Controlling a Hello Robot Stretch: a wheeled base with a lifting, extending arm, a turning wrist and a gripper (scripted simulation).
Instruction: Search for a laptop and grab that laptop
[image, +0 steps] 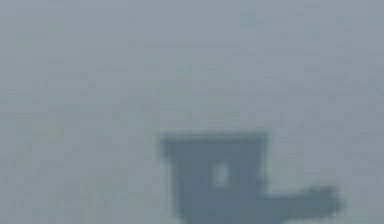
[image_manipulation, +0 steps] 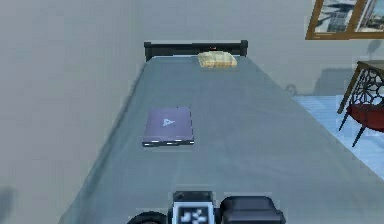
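The laptop lies flat, lid down, on the bed, near its edge toward the arm side view's left, about midway along. A pillow sits at the far end by the headboard. The gripper (just its dark body, beside a marker) shows at the near edge; whether it holds anything I cannot tell

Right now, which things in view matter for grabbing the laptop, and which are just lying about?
For the job: laptop, lying flat on the bed.
Just lying about: pillow by the headboard; framed window in the wall; red chair beside the bed.
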